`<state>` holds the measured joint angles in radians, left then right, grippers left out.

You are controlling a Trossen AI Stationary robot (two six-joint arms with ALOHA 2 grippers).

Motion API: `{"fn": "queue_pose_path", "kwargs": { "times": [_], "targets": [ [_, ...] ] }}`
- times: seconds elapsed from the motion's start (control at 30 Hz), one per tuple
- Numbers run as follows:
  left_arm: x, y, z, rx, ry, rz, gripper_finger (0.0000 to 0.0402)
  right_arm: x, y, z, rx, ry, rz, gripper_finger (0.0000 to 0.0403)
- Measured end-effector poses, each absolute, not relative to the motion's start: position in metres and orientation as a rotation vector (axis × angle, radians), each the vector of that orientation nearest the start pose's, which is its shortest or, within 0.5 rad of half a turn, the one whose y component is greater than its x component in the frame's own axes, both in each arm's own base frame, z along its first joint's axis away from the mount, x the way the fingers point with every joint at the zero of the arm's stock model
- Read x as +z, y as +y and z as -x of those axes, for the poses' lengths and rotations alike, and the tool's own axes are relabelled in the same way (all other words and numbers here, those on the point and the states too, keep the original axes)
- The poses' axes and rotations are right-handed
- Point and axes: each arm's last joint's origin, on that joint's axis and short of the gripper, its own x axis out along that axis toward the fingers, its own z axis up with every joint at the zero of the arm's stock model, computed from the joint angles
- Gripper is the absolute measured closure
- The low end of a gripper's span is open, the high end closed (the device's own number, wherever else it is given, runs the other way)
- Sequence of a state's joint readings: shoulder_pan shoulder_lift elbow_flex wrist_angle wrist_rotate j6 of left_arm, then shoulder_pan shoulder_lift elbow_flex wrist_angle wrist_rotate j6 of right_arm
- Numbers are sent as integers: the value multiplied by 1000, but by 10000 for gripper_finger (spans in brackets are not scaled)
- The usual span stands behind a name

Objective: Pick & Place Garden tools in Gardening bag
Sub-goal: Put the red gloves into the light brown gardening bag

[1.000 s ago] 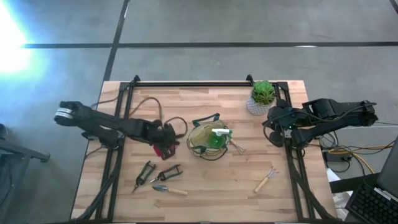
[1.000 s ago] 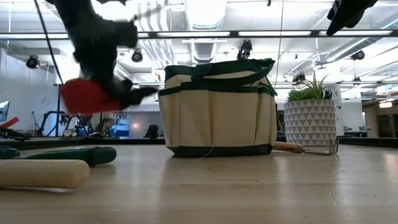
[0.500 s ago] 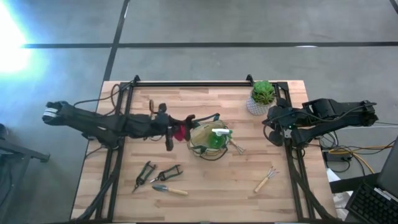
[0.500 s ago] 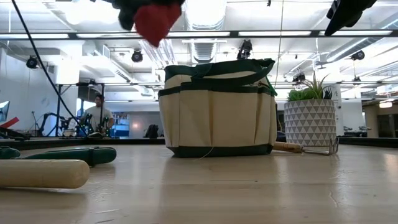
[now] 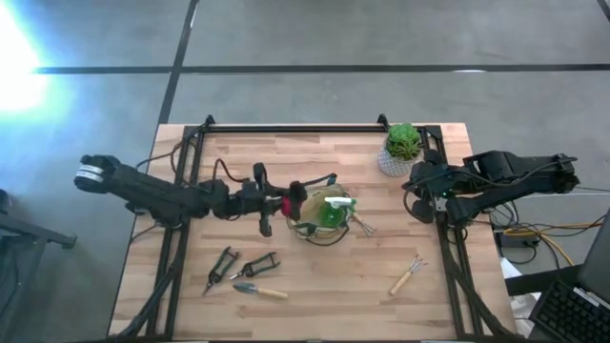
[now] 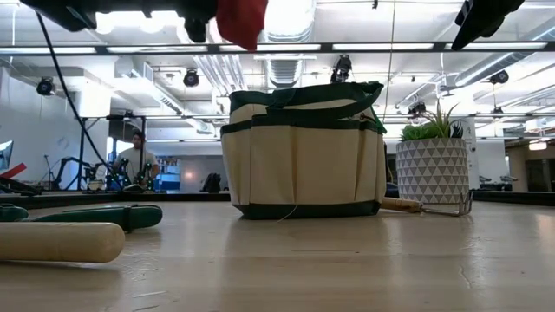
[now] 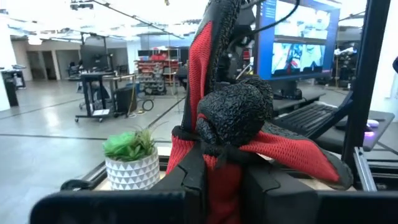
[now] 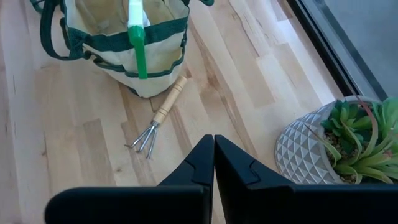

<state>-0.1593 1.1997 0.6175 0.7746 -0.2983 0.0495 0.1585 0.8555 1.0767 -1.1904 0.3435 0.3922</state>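
Note:
My left gripper (image 5: 274,202) is shut on a red-and-black glove-like piece (image 5: 283,202), high above the table just left of the beige, green-trimmed gardening bag (image 5: 319,211). In the low view the red piece (image 6: 242,17) hangs above and left of the bag (image 6: 303,147). A green spray bottle (image 5: 331,211) stands in the bag. A wooden-handled fork (image 5: 361,225) lies against the bag's base. My right gripper (image 8: 213,155) is shut and empty near the table's right edge (image 5: 416,189). My left gripper pinches the bunched middle of the red-and-black piece (image 7: 217,163) between its two fingers (image 7: 186,180). The fingers lie about level, coming from the table's left. The piece is lifted clear of the table. Its black knobbly part (image 7: 236,112) and red flaps stick out past the fingers.
Two dark pruners (image 5: 222,265) (image 5: 257,264) and a wooden-handled trowel (image 5: 259,290) lie near the front left. Another fork (image 5: 407,274) lies at the front right. A green plant in a white pot (image 5: 401,148) stands at the back right, close to my right arm.
My left gripper has risen higher above the table and gone toward the table's right edge, toward the bag. It has carried the red-and-black piece up to the bag's left rim.

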Motion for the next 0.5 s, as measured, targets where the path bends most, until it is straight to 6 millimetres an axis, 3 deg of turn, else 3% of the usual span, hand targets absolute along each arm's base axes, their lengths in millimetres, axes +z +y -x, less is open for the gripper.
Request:
{"fn": "queue_pose_path", "kwargs": {
  "times": [0.5],
  "targets": [
    [265, -36, -276, 152, -242, -68, 353, 337, 10, -127, -348, 888, -118, 394]
  ]
}}
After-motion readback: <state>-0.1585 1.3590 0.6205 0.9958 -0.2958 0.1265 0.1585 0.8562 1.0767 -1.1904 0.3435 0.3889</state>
